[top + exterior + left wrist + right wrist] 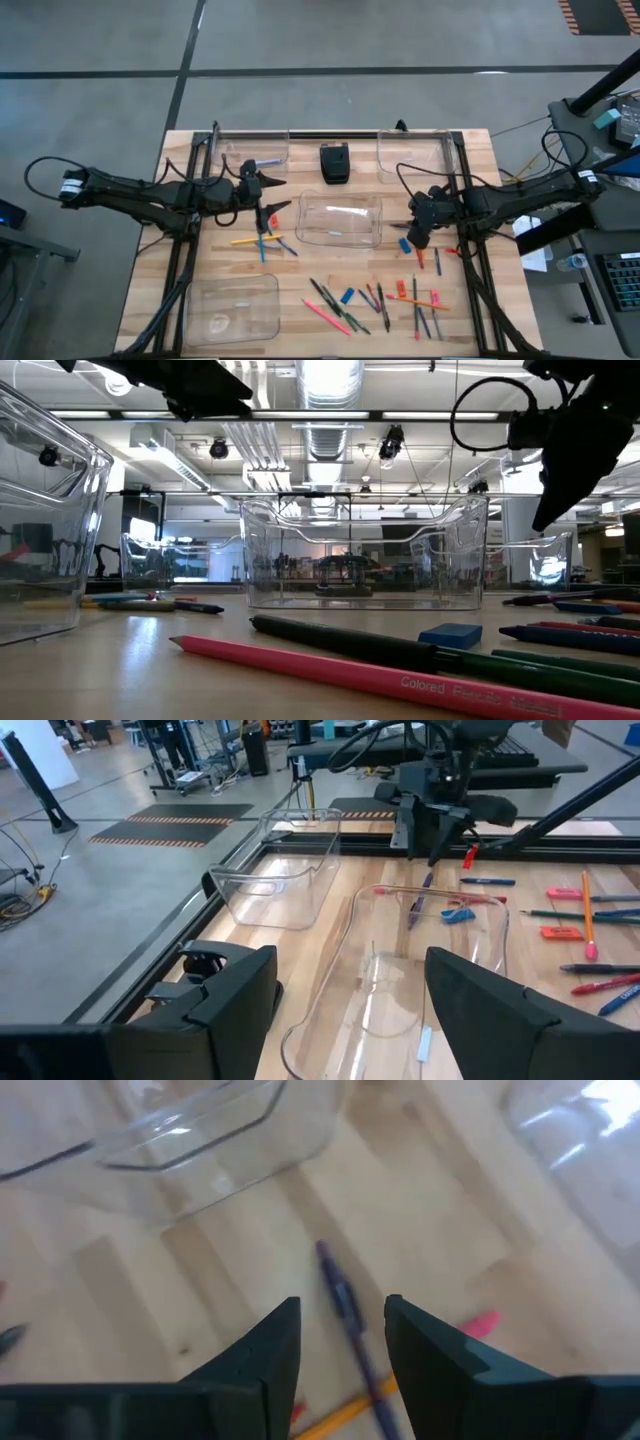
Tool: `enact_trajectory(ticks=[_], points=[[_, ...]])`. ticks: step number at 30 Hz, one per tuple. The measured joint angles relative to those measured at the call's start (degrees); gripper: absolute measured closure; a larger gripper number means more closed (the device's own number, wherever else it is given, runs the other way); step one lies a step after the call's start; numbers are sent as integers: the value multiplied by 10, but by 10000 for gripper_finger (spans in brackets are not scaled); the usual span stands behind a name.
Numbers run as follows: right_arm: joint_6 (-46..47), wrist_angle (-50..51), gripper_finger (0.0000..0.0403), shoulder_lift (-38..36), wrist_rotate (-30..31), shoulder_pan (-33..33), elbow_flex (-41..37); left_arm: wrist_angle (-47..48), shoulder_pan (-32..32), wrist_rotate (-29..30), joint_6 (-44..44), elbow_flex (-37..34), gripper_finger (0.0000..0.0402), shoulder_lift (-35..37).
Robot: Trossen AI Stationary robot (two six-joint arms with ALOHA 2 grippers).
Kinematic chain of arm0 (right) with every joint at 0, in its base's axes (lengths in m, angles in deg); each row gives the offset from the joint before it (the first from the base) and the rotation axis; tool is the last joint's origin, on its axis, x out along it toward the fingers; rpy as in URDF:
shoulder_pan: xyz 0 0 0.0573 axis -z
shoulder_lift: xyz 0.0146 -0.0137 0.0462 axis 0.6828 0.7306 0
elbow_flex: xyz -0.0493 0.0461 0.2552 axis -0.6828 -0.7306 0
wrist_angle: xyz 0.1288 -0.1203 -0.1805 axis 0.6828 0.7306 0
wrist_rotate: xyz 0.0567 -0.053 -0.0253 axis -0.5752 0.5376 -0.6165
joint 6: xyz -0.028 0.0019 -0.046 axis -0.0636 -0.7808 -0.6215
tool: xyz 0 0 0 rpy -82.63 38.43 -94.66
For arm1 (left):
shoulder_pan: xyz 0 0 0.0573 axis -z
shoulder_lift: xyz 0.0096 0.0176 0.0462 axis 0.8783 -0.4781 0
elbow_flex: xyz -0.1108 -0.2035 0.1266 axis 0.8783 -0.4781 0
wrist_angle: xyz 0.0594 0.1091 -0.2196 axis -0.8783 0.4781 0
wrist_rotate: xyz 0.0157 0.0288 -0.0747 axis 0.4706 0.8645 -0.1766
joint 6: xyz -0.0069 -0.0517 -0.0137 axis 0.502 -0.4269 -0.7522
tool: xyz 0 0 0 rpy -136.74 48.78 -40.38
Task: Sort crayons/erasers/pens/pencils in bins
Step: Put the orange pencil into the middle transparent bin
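Note:
My right gripper [414, 236] [340, 1308] hangs open, tilted down, just right of the centre bin [340, 221]. A dark blue-purple pen [343, 1302] [420, 258] lies on the table under it. In the right wrist view the pen shows in the gap between the fingers, apart from both. A blue eraser [405, 244] lies beside it. My left gripper [272, 208] [350, 990] waits open at the centre bin's left end. Near it on the table lie a yellow pencil [248, 241] and blue sticks [264, 246]. More pencils, crayons and erasers [385, 300] are scattered along the near edge.
Two clear bins stand at the far edge, one at the left [256, 160] and one at the right [410, 156], with a small black box [335, 163] between them. A fourth bin [232, 308] sits at the near left. Black frame rails [470, 280] run along the table's sides.

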State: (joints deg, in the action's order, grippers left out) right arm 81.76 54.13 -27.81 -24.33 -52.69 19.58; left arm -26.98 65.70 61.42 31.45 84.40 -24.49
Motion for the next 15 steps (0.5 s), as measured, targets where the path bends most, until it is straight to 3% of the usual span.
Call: enact_trajectory(ticks=[7, 15], points=[[90, 7, 266, 18, -29, -65, -1, 0, 0, 0, 0, -7, 159, -1], [140, 6, 266, 88, -30, -135, -2, -2, 0, 0, 0, -6, 159, -1]])
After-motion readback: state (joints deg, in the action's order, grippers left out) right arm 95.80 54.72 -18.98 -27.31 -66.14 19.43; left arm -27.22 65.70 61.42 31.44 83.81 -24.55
